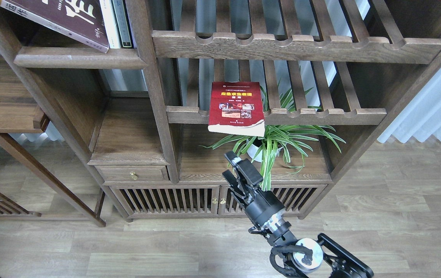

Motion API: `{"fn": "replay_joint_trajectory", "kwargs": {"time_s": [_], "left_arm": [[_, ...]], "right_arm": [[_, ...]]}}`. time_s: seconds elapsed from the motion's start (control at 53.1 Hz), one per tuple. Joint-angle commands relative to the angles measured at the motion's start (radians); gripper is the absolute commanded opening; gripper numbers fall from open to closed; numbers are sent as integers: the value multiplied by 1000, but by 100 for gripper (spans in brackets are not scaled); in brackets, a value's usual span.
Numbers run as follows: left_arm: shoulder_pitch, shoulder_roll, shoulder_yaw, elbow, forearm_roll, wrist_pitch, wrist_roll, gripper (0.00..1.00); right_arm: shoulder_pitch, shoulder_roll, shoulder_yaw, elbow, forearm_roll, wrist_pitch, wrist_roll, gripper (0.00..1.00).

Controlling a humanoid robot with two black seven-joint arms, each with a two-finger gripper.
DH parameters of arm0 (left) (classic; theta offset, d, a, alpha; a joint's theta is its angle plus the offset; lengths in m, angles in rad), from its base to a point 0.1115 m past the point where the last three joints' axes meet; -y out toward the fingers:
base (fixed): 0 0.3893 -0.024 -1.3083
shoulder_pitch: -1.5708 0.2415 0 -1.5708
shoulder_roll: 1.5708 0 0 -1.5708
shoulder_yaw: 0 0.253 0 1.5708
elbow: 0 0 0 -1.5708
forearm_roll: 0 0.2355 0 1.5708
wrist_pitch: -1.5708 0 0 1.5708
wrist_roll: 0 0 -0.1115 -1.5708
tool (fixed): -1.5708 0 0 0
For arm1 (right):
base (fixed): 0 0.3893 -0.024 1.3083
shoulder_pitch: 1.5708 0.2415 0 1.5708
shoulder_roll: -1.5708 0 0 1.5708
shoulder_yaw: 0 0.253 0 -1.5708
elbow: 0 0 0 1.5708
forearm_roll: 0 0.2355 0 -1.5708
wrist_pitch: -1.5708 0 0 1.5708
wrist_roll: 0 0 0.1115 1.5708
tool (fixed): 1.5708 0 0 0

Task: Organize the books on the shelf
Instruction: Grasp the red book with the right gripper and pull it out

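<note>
The red book point(237, 110) with a yellow title and photos lies flat on the lower slatted rack, its near end overhanging the notched front rail. The thick dark maroon book point(62, 17) leans tilted on the solid plank shelf point(77, 58) at the top left, against thin white and dark upright books point(116, 23). The yellow-green book is out of view. My right gripper point(227, 165) is open and empty, below and in front of the red book, apart from it. My left gripper is out of view.
A potted spider plant point(278, 141) stands on the low shelf right behind my gripper, under the red book. An upper slatted rack point(297, 46) lies above. A small drawer point(133, 173) and slatted cabinet doors point(166, 200) are below. A wooden side table point(4, 100) is at the left.
</note>
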Motion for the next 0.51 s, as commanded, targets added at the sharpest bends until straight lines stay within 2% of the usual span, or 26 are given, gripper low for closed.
{"fn": "replay_joint_trajectory", "kwargs": {"time_s": [0.0, 0.264, 0.49], "left_arm": [[-7, -1, 2, 0, 1, 0, 6, 100], [-15, 2, 4, 0, 3, 0, 6, 100], [-47, 8, -2, 11, 1, 0, 6, 100]], "right_arm": [[93, 0, -5, -65, 42, -12, 0, 95], [197, 0, -5, -100, 94, -75, 0, 95], [260, 0, -6, -192, 98, -113, 0, 94]]}}
